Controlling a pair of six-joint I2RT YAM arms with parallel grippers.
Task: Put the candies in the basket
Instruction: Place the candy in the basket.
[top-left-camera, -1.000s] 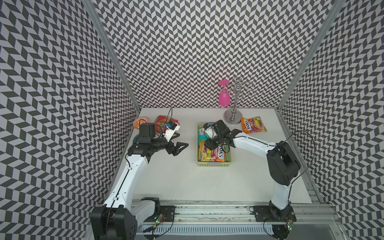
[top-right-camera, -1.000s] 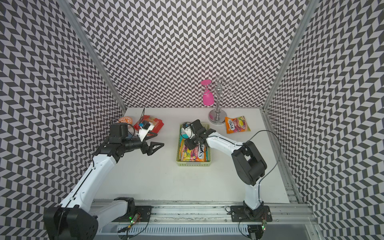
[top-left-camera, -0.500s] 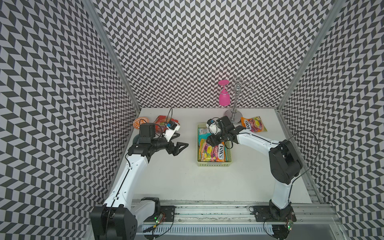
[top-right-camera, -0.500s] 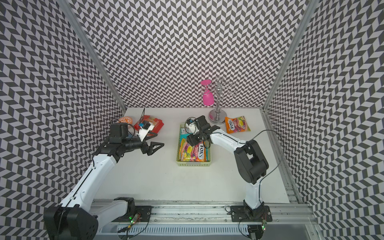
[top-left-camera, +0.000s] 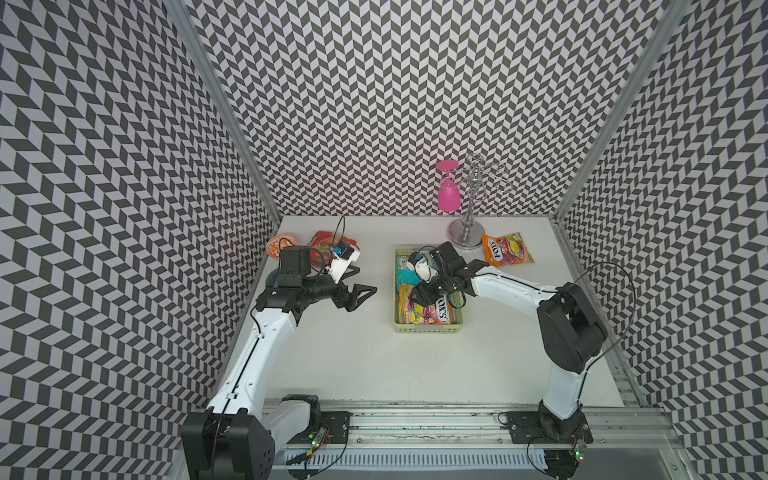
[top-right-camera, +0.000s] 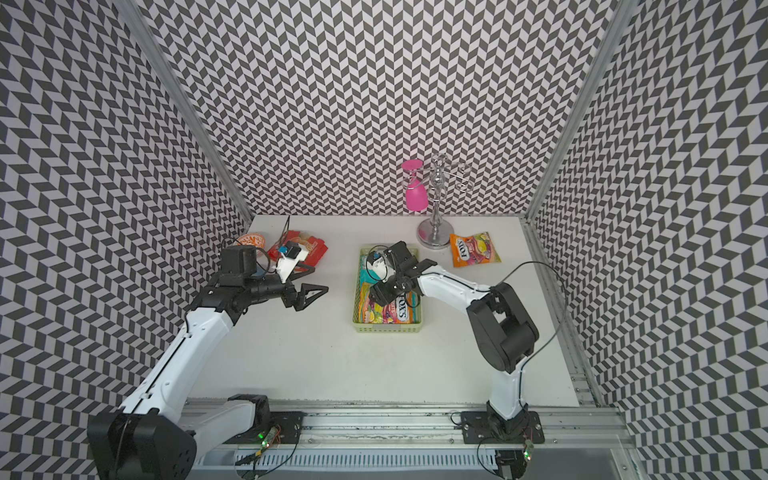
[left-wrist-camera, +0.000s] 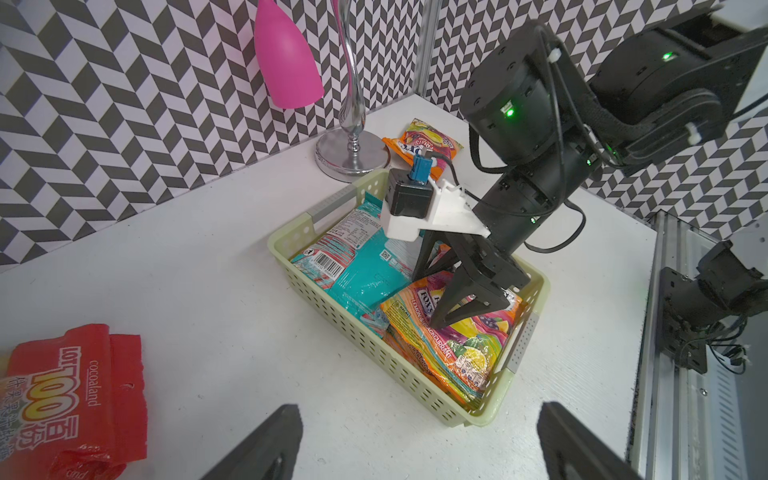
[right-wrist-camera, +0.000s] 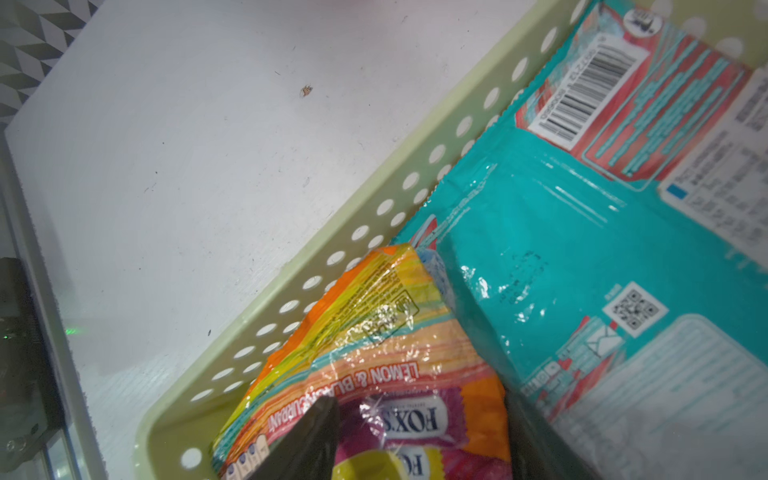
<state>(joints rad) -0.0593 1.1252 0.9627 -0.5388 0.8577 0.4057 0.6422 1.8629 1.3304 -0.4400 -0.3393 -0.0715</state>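
Observation:
The pale green basket (top-left-camera: 428, 330) (top-right-camera: 388, 328) (left-wrist-camera: 374, 345) (right-wrist-camera: 332, 257) holds a teal candy bag (top-left-camera: 405, 276) (left-wrist-camera: 365, 270) (right-wrist-camera: 582, 249) and an orange and purple FOX'S bag (top-left-camera: 432, 311) (top-right-camera: 390, 311) (left-wrist-camera: 449, 345) (right-wrist-camera: 374, 361). My right gripper (top-left-camera: 428, 293) (top-right-camera: 384, 295) (left-wrist-camera: 469, 311) (right-wrist-camera: 419, 415) hangs open just over that FOX'S bag, fingers apart either side of its label. Another orange bag (top-left-camera: 507, 249) (top-right-camera: 473, 250) (left-wrist-camera: 419, 141) lies at the back right. A red bag (top-left-camera: 322, 243) (top-right-camera: 311, 247) (left-wrist-camera: 75, 386) lies at the back left. My left gripper (top-left-camera: 365, 277) (top-right-camera: 321, 278) (left-wrist-camera: 419, 415) is wide open and empty, left of the basket.
An orange patterned bowl (top-left-camera: 281, 245) (top-right-camera: 249, 240) sits in the back left corner. A chrome stand (top-left-camera: 467, 237) (left-wrist-camera: 353, 153) with a pink glass (top-left-camera: 449, 199) (left-wrist-camera: 286, 62) hung upside down stands behind the basket. Patterned walls close three sides.
My right gripper has shifted a little over the basket, and its fingers stand slightly wider apart. The left arm has not moved.

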